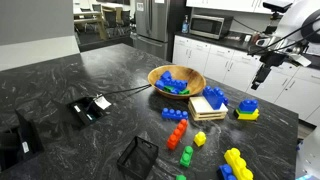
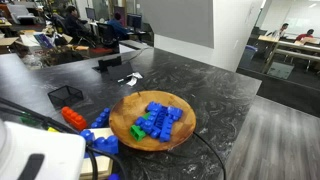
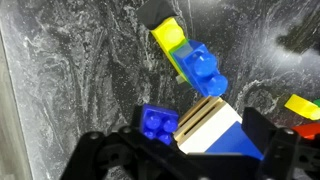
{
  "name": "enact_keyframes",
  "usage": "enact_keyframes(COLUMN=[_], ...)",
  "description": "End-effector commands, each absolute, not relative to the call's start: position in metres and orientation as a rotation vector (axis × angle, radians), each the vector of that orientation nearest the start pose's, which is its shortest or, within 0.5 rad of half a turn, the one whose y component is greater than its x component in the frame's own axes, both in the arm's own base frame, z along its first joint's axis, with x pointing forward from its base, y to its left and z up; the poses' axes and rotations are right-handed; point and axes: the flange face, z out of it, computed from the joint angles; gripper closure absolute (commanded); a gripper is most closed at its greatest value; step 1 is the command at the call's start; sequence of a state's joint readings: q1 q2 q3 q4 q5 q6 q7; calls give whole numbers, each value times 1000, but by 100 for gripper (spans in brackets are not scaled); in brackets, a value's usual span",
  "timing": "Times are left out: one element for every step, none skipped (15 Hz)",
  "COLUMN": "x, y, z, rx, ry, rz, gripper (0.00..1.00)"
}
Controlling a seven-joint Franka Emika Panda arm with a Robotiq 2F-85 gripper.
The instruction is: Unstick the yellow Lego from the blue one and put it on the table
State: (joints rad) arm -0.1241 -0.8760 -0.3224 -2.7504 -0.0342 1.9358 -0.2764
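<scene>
Yellow Lego (image 3: 166,36) against blue one (image 3: 205,68), join plainest in wrist view; tool (image 3: 178,138) released, empty.

I see white cabinets (image 1: 222,62), microwave (image 1: 208,27) behind pincer (image 1: 260,82); fridge (image 1: 152,22) further off; grey wood floor (image 2: 265,140), office desks (image 2: 40,30) beyond.

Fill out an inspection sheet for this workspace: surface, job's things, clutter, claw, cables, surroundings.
Surface: black veined table; no spills seen.
Job's things: yellow Lego appears joined to the blue one; both on the table, below the claw.
Clutter: wooden bowl of blue and green bricks, loose bricks, wooden block, mesh basket, black device.
Claw: claw raised above the table, open and empty in the wrist view.
Cables: black cable between bowl and device.
Surroundings: cabinets, microwave; office desks in an exterior view.
</scene>
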Motion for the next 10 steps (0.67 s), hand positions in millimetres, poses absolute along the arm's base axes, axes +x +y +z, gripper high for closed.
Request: enact_keyframes(x=[272, 272, 272, 272, 272, 273, 274, 274, 275, 277], y=[-128, -128, -128, -128, -126, -122, -117, -108, -99, -87], z=[450, 450, 450, 451, 451, 453, 455, 459, 463, 467], rx=[-2944, -2944, -2944, -2947, -2952, -2963, -2968, -2975, -2982, -2987], ry=[75, 76, 76, 80, 70, 21, -44, -155, -245, -328], rz=[-146, -146, -146, -151, -153, -151, -155, -166, -173, -171], gripper=[0, 0, 0, 0, 0, 0, 0, 0, 0, 0])
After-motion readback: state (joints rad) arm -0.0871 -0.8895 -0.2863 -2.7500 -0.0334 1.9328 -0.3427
